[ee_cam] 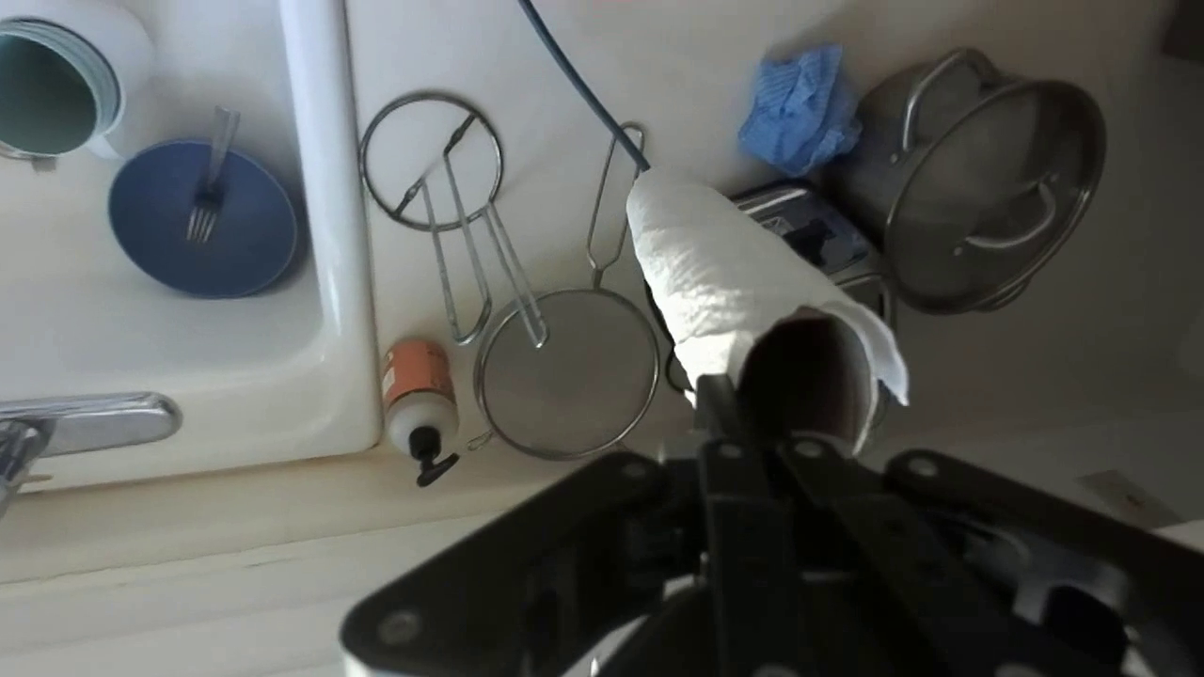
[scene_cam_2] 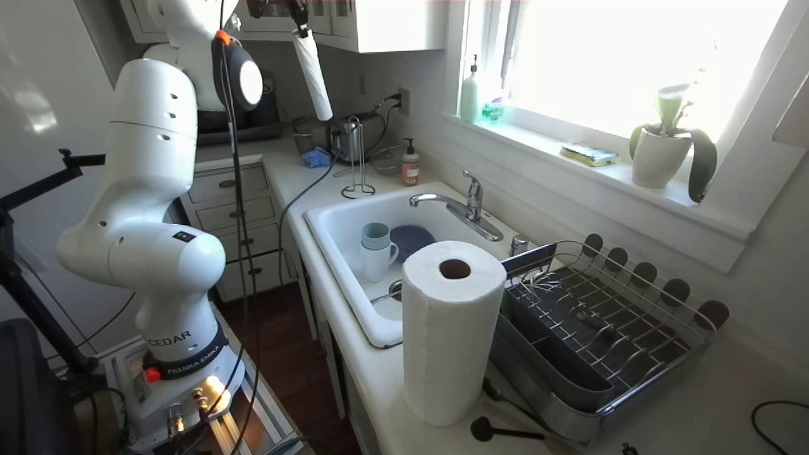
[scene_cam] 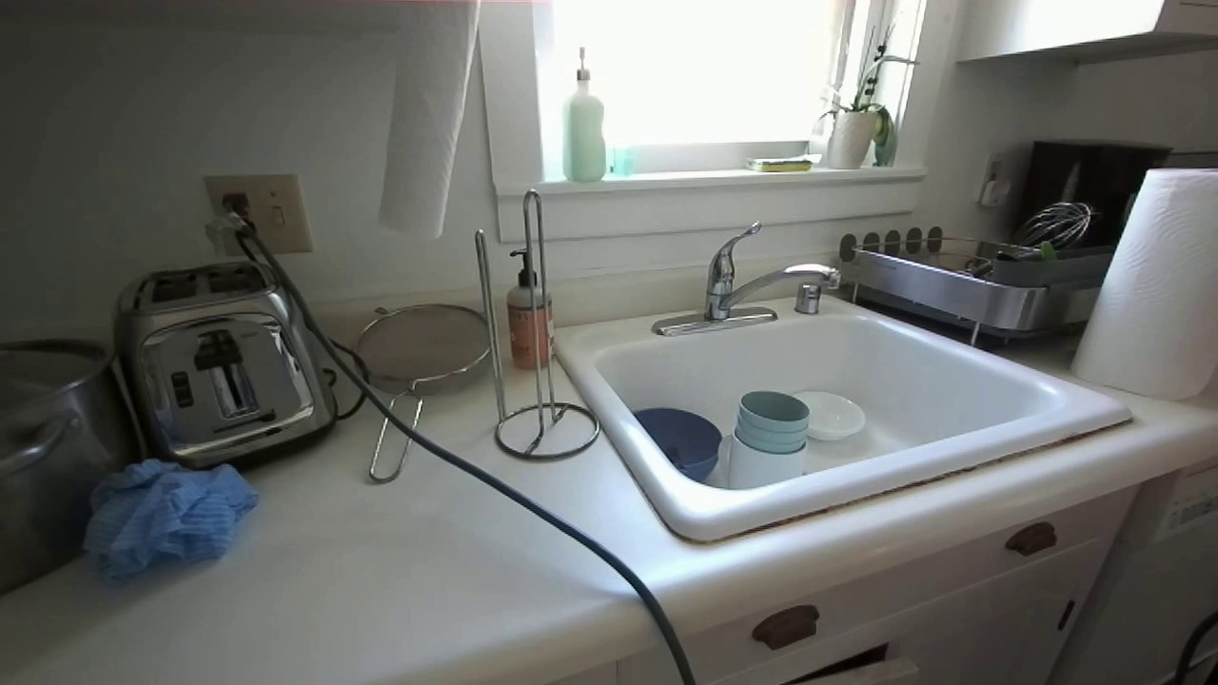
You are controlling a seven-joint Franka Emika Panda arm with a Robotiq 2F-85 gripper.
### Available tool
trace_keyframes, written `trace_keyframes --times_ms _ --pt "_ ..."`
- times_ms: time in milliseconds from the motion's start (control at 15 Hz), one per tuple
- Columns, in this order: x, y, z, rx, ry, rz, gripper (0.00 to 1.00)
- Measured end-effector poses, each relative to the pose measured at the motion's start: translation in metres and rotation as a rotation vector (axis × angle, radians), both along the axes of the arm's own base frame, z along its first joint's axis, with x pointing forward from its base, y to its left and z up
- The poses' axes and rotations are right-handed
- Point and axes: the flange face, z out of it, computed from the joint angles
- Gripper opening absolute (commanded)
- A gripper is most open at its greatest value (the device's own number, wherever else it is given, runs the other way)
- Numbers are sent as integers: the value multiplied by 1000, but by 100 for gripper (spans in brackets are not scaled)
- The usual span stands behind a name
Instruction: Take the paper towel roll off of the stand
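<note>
- Find the gripper (scene_cam_2: 303, 28) with jaws clamped on the upper end of the paper towel roll (scene_cam_2: 313, 76) (cannot tell the exact bite, dark against dark in the wrist view).
- Record the paper towel roll as hanging tilted below the jaws, well above the counter (scene_cam: 400, 590) in both exterior views.
- Record the stand (scene_cam: 540, 385) as upright on the counter, lower than the jaws (left of them in the wrist view) and apart from the paper towel roll.
- Locate a mesh strainer (ee_cam: 564, 371) left of the jaws there, between them and the soap bottle (ee_cam: 420, 385), with the sink (ee_cam: 324, 188) farther left.
- List in the sink a blue bowl (ee_cam: 245, 249) with a fork (ee_cam: 222, 146) inside, plus stacked cups (scene_cam: 771, 433).
- Find a toaster (scene_cam: 224, 371) lower than the jaws, partly hidden behind the paper towel roll in the wrist view.
- Locate a lidded pot (ee_cam: 1002, 197) right of the jaws in that view, with a blue cloth (ee_cam: 800, 113) just beside it.
- Place the fat white roll (scene_cam_2: 452, 354) well apart from the jaws, across the sink, next to the dish rack (scene_cam: 942, 285).
</note>
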Motion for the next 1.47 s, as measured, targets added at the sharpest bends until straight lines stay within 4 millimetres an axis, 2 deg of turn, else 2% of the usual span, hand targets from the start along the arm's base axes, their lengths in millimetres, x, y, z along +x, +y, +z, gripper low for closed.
trace_keyframes --times_ms 133,467,667,800,1000,1467 --pt "19 8 -29 0 47 59 0" --pt "70 23 -120 -62 144 131 0" --pt "89 34 -167 -93 180 168 0" --pt "96 41 -190 -107 194 194 1" --pt "101 47 -207 -115 196 217 1" --pt "100 47 -205 -114 192 220 0"
